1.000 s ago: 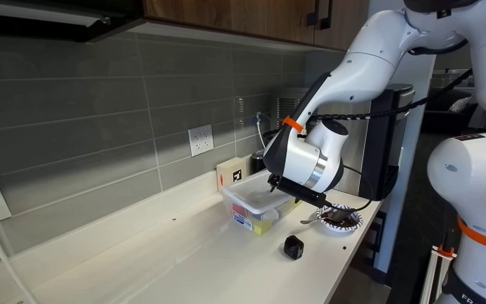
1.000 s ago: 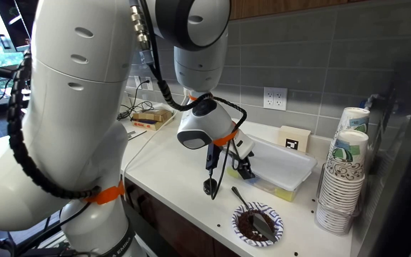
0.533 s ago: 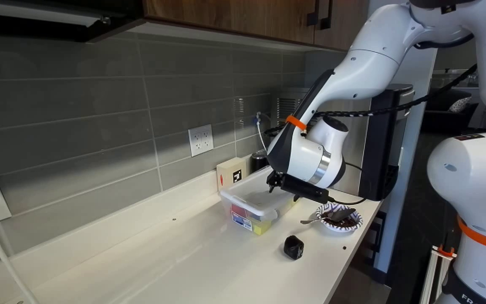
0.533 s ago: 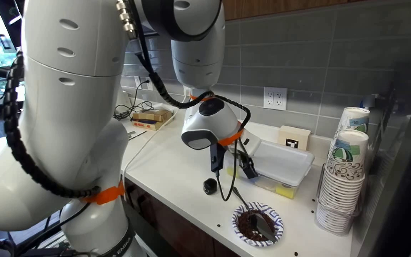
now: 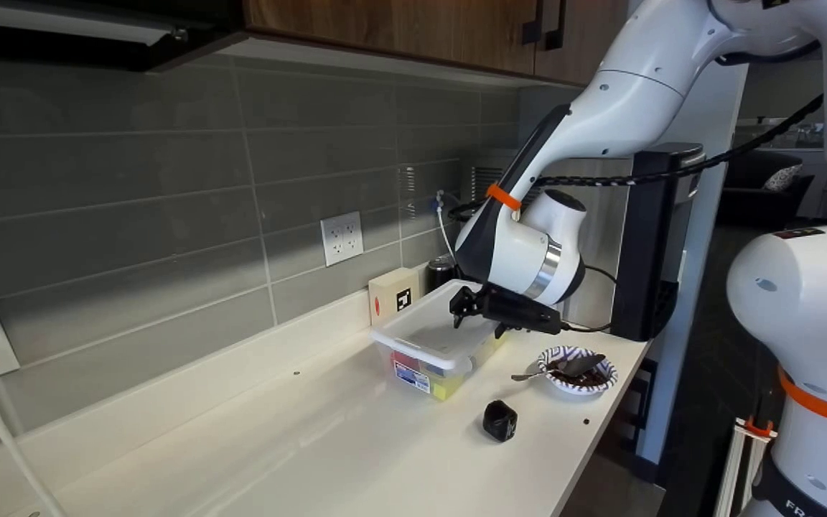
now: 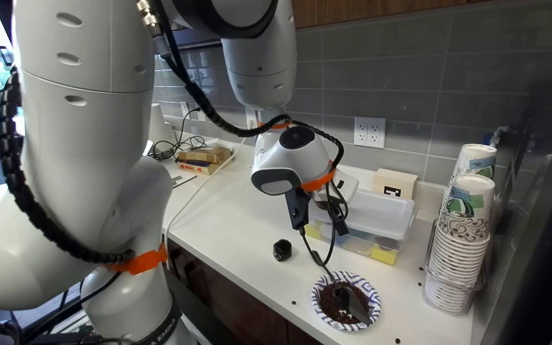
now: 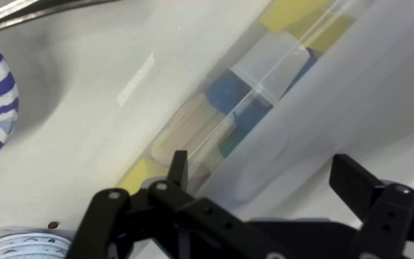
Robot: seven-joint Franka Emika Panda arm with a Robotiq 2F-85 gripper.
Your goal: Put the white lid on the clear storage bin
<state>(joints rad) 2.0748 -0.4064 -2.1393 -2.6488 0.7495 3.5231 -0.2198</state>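
Note:
The clear storage bin stands on the counter near the backsplash, with red and yellow items showing through its wall; it also shows in an exterior view and the wrist view. The white lid lies across its top in both exterior views; whether it is seated all round I cannot tell. In the wrist view the lid runs diagonally below my fingers. My gripper is over the lid's near long side, its fingers wide apart with nothing between them. Whether a fingertip touches the lid is unclear.
A patterned bowl with dark bits and a utensil stands near the counter edge. A small black object lies in front of the bin. Tall cup stacks stand beside it. A beige box and dark can are behind.
The lid has shifted over the bin toward the wall and away from the cups, exposing more of the bin's near side. My gripper has turned slightly. The bin stays about in place.

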